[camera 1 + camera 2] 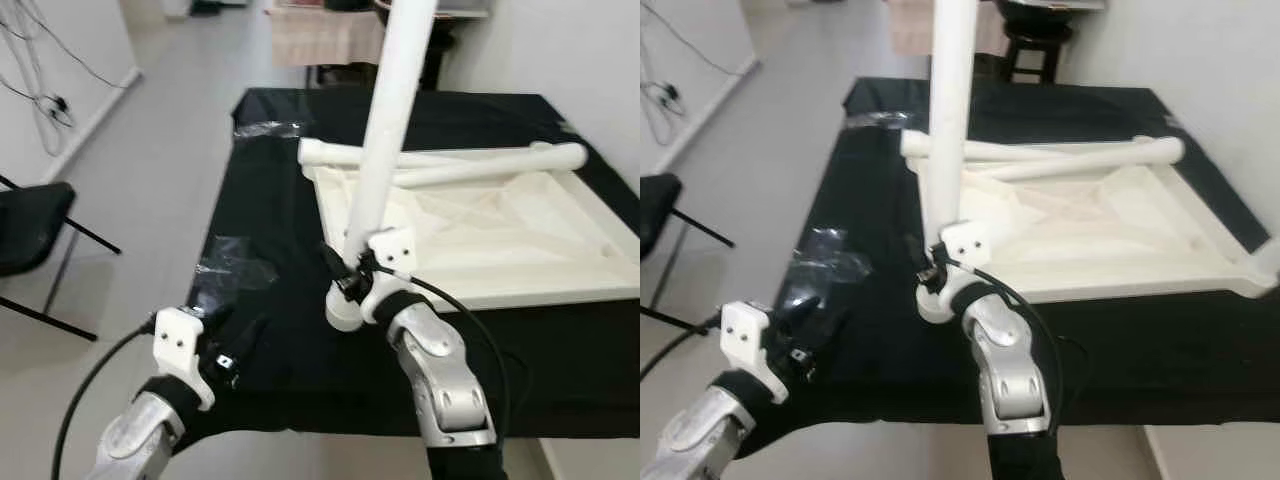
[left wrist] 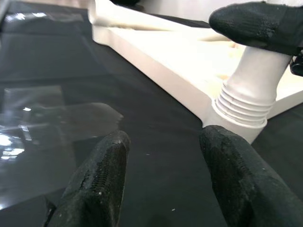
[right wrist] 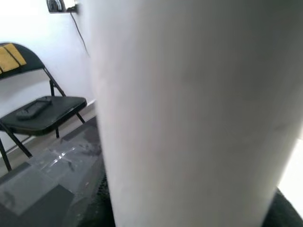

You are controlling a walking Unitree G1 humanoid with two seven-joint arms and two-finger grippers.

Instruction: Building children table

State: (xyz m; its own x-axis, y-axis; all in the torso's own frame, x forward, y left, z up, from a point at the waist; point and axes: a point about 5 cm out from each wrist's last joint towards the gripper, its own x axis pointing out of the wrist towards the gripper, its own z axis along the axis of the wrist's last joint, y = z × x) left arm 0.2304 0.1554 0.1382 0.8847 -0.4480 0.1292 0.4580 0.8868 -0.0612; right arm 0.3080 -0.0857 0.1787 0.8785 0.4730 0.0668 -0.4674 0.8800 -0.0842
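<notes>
right gripper (image 1: 345, 283): clamped on white leg (image 1: 385, 150), centre frame, leg upright, tilted | threaded end at near corner of tabletop (image 1: 560, 250), centre-right on black cloth (image 1: 260, 250) | left gripper (image 2: 163, 182): fingers spread, lower left above cloth

Both arms are silver metal with rounded segments, black cuffs and white, screw-dotted wrist brackets. Black cables loop from each wrist. The left end effector (image 2: 161, 177) has textured black fingers (image 2: 97, 182).

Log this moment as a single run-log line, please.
right gripper: grips upright white table leg at tabletop corner socket | left gripper: open, over black cloth | loose leg across tabletop
</notes>
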